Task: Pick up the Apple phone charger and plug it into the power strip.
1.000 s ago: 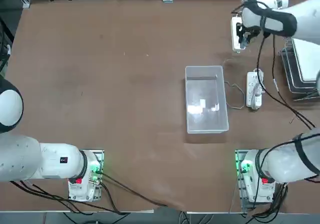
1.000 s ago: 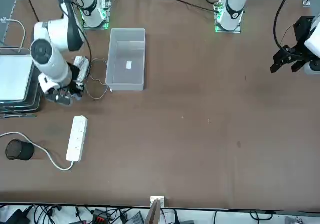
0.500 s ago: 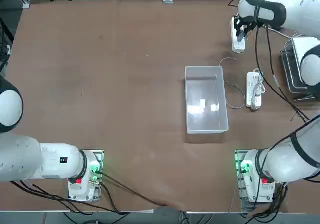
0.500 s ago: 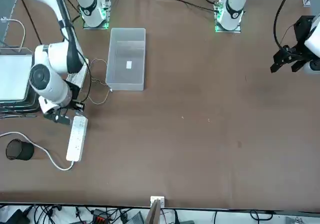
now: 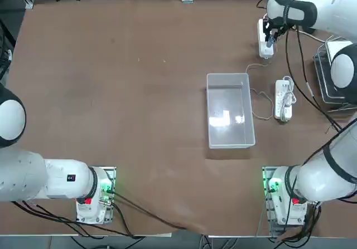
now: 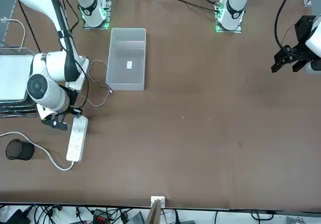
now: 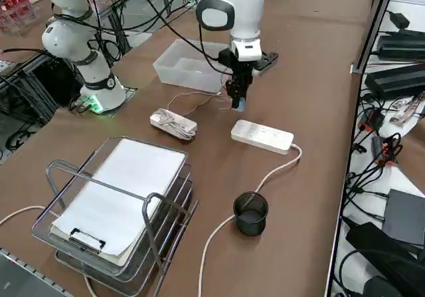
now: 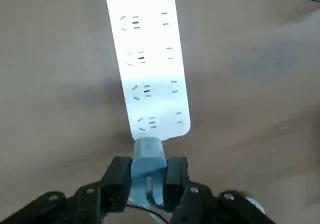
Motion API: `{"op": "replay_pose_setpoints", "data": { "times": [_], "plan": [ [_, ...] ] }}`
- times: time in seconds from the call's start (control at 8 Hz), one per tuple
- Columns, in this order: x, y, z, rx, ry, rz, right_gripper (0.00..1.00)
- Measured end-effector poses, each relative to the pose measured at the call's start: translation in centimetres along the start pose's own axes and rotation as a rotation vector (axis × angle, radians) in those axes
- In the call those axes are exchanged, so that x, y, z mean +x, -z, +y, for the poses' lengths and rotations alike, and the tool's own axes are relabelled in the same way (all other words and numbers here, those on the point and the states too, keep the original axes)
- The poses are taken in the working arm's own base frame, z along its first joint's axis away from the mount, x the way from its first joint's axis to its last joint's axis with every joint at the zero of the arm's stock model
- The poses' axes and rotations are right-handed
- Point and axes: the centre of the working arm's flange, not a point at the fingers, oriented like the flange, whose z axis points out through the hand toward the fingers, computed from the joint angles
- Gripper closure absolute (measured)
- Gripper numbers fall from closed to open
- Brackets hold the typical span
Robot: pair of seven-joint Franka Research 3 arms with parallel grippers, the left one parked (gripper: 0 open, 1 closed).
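Wrist view shows the right gripper (image 8: 148, 176) pinching the Apple phone charger (image 8: 148, 160) between its fingers, hovering just off the near end of the power strip (image 8: 148, 63); overhead, both sit at one o'clock. At centre lies a clear bin (image 5: 229, 111) holding a small white piece; at three o'clock a wire tray (image 7: 116, 207) holds a white pad.

White power strip (image 8: 147, 63) with rows of dark slot markings, lying just ahead of the black right gripper (image 8: 148, 176), whose jaws are closed on the pale, bluish-white Apple phone charger (image 8: 148, 166); the charger's thin white cable (image 5: 257, 101) trails back behind the jaws over the plain brown tabletop (image 5: 139, 93). Off to one side of the jaws: a clear tray (image 5: 229, 111), a second white strip (image 7: 172, 123), a silver wire rack (image 7: 119, 210) holding a white sheet, and a black cup (image 7: 250, 212).
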Motion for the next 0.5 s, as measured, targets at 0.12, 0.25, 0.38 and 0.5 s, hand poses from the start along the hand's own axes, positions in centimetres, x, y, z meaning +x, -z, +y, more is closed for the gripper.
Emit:
{"op": "replay_pose_setpoints", "data": {
  "times": [0.12,0.25,0.38,0.5],
  "plan": [
    [0.2,-0.5,-0.1,0.003,0.000,0.008,0.63],
    [0.4,-0.9,-0.1,0.007,-0.002,0.016,0.63],
    [0.6,-1.3,-0.1,0.009,-0.003,0.021,0.63],
    [0.8,-1.8,0.0,0.011,-0.004,0.025,0.63]
  ]
}}
